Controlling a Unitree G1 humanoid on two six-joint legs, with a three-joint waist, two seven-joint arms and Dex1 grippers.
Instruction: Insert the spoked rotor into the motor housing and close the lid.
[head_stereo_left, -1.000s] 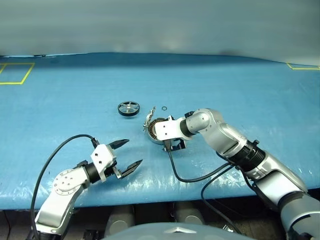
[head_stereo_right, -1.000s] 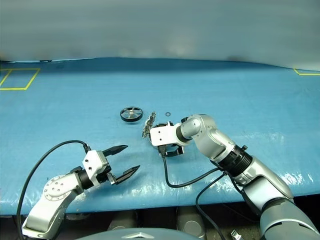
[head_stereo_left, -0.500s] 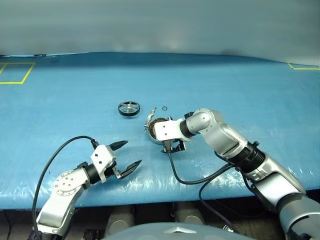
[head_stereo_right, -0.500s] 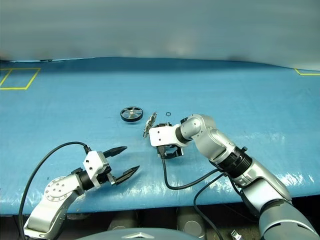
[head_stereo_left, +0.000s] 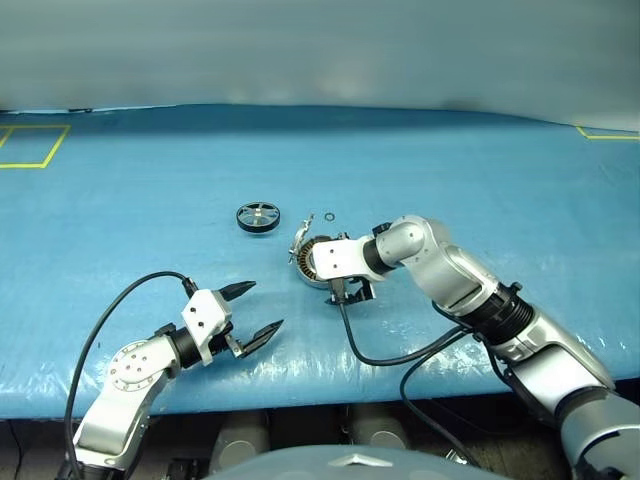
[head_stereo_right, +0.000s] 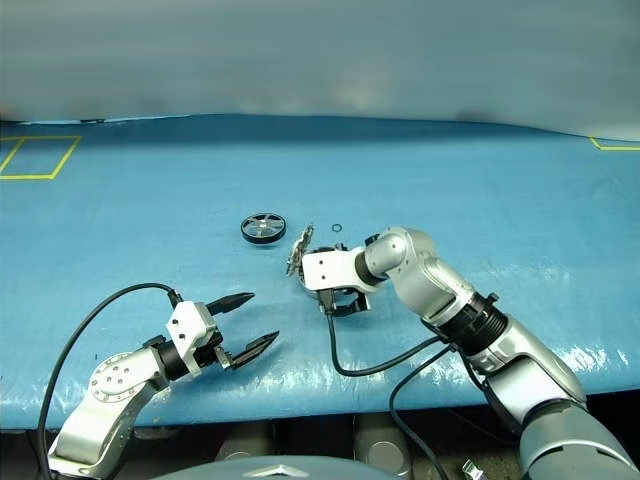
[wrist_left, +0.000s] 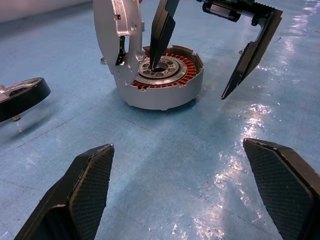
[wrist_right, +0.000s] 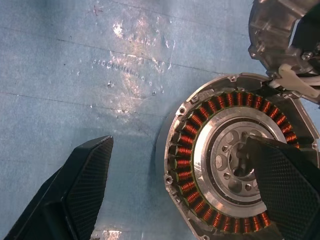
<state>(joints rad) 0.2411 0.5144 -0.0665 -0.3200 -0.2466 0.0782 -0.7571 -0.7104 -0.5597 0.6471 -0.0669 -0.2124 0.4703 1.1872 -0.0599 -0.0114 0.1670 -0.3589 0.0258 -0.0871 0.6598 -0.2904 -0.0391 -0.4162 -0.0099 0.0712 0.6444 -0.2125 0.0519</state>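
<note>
Now, housing: round silver-grey motor housing (wrist_left: 162, 80) with copper windings sits open on blue table (head_stereo_left: 150, 190), notched lid (wrist_left: 116, 35) upright.
Right gripper (wrist_left: 205, 50): spread wide, one finger in the hub.
Left gripper (head_stereo_left: 250, 310): open, empty.
Rotor: black spoked rotor (head_stereo_left: 258, 217) lies nearby.

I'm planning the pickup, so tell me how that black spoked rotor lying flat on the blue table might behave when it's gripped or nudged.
The spoked rotor looks rigid, so it should keep its shape. Lying flat, it would probably slide on the glossy table rather than roll; set on edge, it could roll. Its deep rim gives fingers an edge to hold, and the thin spokes may bend if squeezed.
</note>
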